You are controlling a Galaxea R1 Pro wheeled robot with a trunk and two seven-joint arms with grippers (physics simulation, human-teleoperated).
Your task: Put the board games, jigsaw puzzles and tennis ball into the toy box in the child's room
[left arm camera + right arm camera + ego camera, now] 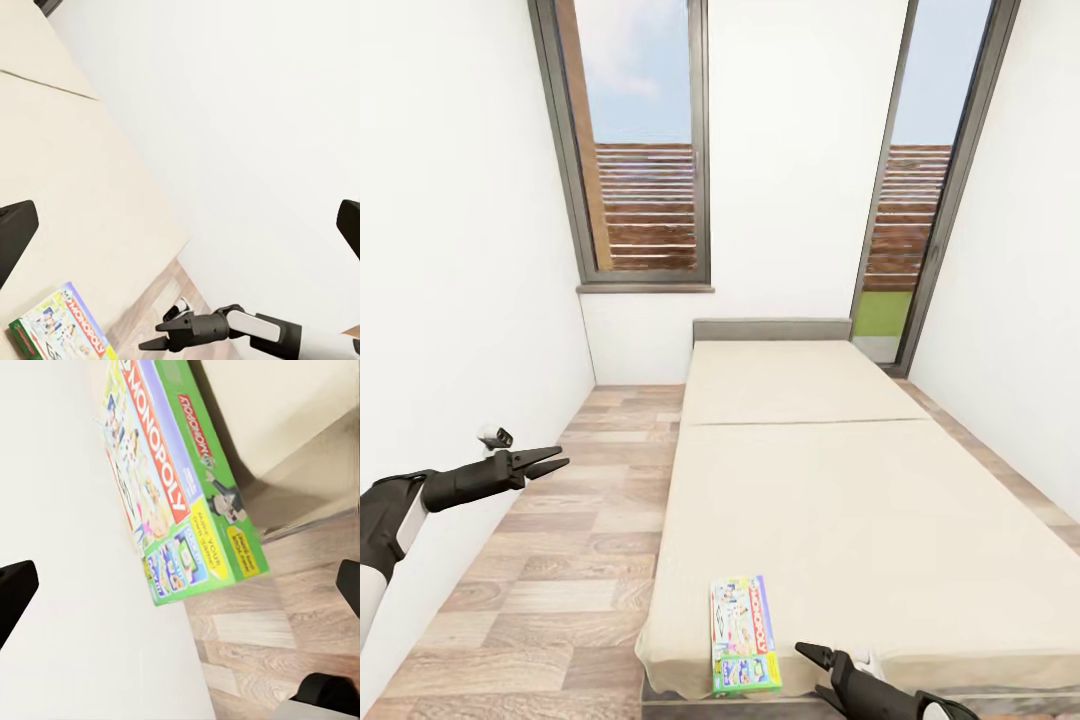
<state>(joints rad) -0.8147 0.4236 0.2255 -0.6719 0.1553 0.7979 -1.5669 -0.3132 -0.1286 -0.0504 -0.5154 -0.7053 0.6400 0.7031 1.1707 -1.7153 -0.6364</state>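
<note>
- the board game lies flat on the bed, at the foot edge near the corner on the robot's left, and its green end hangs a little over that edge.
- the right hand is released, fingers apart, just beside the board game at the foot edge and not touching it.
- the left hand is released and grasps nothing; it hangs over the floor, well apart from the bed, near the wall.
</note>
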